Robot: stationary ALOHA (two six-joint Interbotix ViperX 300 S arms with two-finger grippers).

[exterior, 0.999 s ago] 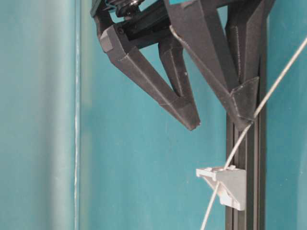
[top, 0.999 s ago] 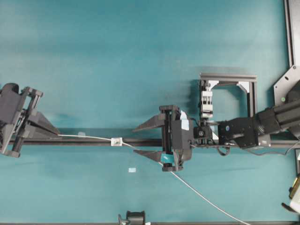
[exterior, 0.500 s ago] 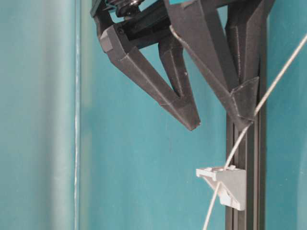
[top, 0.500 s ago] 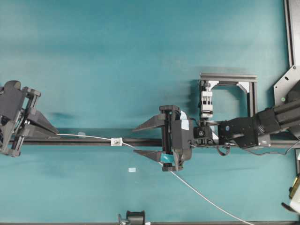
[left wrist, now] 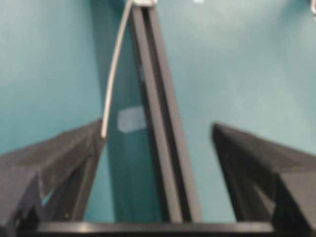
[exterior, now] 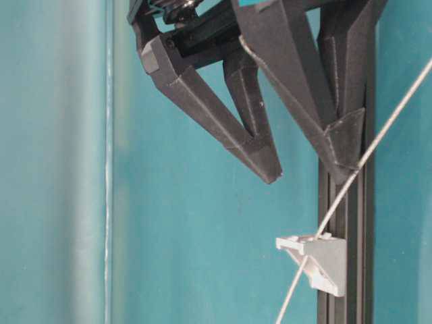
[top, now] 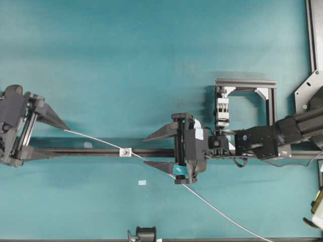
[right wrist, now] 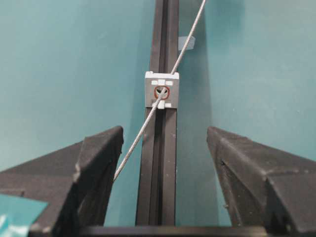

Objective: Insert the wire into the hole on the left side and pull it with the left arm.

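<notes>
The thin pale wire (top: 96, 139) runs through the hole in the small white block (top: 125, 152) on the black rail (top: 156, 151). From there it trails off to the lower right. My left gripper (top: 54, 141) stands open at the left end of the rail. The wire's end (left wrist: 102, 133) rests against the tip of one finger (left wrist: 74, 148), not pinched. The right gripper (top: 145, 151) is open just right of the block, straddling the rail. The wire (right wrist: 143, 128) passes beside its left finger (right wrist: 94, 163) and into the hole (right wrist: 161, 92). At table level the block (exterior: 320, 260) sits below the right gripper (exterior: 307, 172).
A taller white clamp block with black bands (top: 222, 108) stands inside a dark metal frame (top: 246, 83) behind the right arm. A small white tape scrap (top: 142, 182) lies on the teal table. A black fixture (top: 145, 234) sits at the near edge.
My left gripper has gone from shut on the wire to open. The wire's end has swung up off the rail line with the upper finger. The right gripper has not moved.
</notes>
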